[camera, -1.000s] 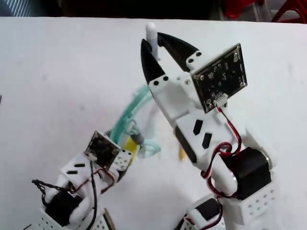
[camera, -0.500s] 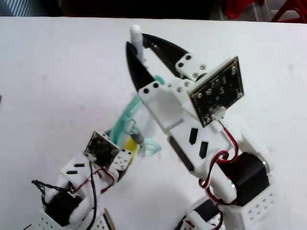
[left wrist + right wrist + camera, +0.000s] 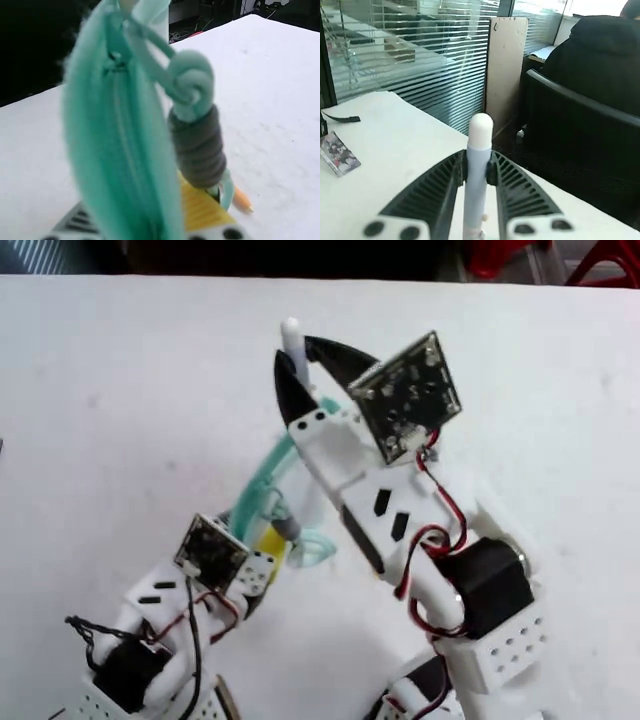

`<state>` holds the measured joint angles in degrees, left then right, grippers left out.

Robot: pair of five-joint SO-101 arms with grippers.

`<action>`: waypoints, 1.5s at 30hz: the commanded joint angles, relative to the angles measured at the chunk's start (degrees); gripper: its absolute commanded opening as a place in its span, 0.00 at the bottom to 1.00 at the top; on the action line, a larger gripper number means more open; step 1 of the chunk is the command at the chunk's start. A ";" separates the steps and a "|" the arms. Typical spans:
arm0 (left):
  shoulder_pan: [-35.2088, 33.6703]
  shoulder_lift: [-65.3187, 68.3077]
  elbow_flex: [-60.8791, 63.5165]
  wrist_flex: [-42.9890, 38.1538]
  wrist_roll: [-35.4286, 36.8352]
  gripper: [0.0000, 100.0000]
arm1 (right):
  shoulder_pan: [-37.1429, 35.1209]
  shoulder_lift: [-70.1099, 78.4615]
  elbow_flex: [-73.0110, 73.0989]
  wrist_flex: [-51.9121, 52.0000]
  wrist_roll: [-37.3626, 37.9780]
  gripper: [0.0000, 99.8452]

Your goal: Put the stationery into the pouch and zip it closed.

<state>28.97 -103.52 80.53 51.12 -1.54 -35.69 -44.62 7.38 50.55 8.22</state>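
My right gripper (image 3: 293, 353) hangs above the far middle of the white table (image 3: 120, 390), shut on a white pen (image 3: 291, 337) that stands upright between its black fingers. The right wrist view has the same pen (image 3: 477, 165) clamped in that gripper (image 3: 478, 161). Just below it the teal-edged pouch (image 3: 262, 483) rises off the table, its near end held by my left gripper (image 3: 268, 545) at the lower left. In the left wrist view the pouch's zip edge (image 3: 120, 140) hangs close, beside a grey zip pull (image 3: 197, 147). An orange pencil tip (image 3: 243, 200) lies on the table behind it.
The right arm's body (image 3: 440, 570) slants across the lower right of the table. A small printed card (image 3: 339, 152) and a black strap (image 3: 342, 118) lie near a table edge in the right wrist view. Bare tabletop spreads at left and far right.
My right gripper has carried the pen leftward, then a little nearer, and its wrist has turned. The left arm and the pouch have stayed where they were.
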 commanded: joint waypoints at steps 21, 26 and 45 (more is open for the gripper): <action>0.66 -0.92 -0.44 -1.67 -0.70 0.03 | 7.69 3.56 1.67 7.52 -7.65 0.31; 0.66 -0.92 -0.44 -1.67 -0.70 0.03 | 6.37 3.38 1.49 7.25 -5.27 0.24; 0.22 -0.92 -0.53 -0.79 -0.70 0.02 | 29.23 15.78 1.14 12.44 -9.93 0.22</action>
<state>28.88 -103.52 80.53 51.12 -1.54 -9.05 -35.30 9.76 60.57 -0.92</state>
